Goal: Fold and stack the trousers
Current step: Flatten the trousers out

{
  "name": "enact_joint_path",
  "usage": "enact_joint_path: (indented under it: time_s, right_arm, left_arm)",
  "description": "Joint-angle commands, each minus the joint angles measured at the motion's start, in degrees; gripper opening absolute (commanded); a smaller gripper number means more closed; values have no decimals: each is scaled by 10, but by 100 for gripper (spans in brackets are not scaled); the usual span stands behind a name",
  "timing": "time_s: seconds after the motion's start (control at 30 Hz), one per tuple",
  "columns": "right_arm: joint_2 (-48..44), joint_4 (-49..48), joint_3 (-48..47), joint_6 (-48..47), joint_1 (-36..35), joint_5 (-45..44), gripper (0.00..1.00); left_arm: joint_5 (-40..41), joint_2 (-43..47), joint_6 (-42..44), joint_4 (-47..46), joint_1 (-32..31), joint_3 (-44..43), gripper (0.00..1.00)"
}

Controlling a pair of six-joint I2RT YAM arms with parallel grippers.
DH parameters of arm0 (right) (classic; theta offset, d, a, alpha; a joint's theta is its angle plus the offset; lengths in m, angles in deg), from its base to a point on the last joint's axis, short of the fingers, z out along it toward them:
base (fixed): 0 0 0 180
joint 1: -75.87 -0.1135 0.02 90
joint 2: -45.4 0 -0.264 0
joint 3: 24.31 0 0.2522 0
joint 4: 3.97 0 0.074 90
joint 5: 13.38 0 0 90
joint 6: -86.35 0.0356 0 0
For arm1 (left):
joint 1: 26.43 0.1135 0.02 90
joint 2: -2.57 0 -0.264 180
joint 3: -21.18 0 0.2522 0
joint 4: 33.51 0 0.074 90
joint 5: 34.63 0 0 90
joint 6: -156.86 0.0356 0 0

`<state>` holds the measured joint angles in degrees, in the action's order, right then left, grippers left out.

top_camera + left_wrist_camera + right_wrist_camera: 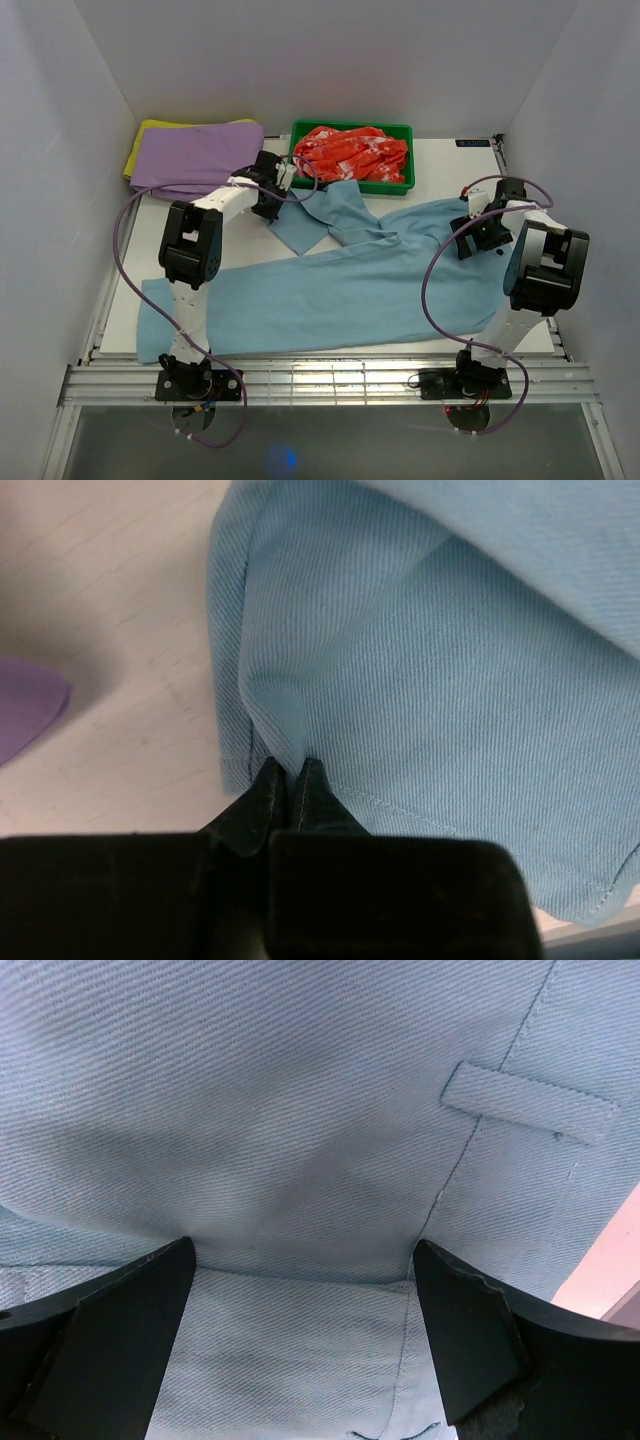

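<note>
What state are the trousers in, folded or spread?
Trousers mostly spread, not folded: one leg lies long across the table, the other crooks toward the bin. Left fingers pinch its hem.

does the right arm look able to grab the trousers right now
Probably yes: the right hand is open right above the trousers, by a belt loop, with nothing in between.

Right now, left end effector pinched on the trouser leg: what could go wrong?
1. The left end effector grips only a thin ridge near the hem of the trousers; it may slip on lifting.
2. The right end effector stands open near the belt loop, holding nothing; a one-sided pull could bunch the cloth.
3. The gripped leg lies close to the green bin; a sweep might catch it.
</note>
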<state>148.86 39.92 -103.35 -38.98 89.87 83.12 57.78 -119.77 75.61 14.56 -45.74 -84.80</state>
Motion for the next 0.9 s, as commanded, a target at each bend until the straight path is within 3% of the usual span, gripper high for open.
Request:
enact_joint_path:
  time_s: [0.0,0.23,0.37,0.73,0.87]
  right_arm:
    - [25,-19,36,-33,11,-87,94]
    - [12,-17,54,-59,31,-101,94]
    - [7,-17,59,-64,37,-103,95]
    - [2,-18,49,-76,59,-111,95]
    - [3,-18,45,-80,65,-111,95]
  left_arm:
    - [15,19,-1,42,56,47,0]
    - [8,196,92,55,168,94,0]
    - [4,242,164,71,229,87,0]
    - [-23,254,379,146,333,22,0]
    - [-51,232,416,207,355,-23,0]
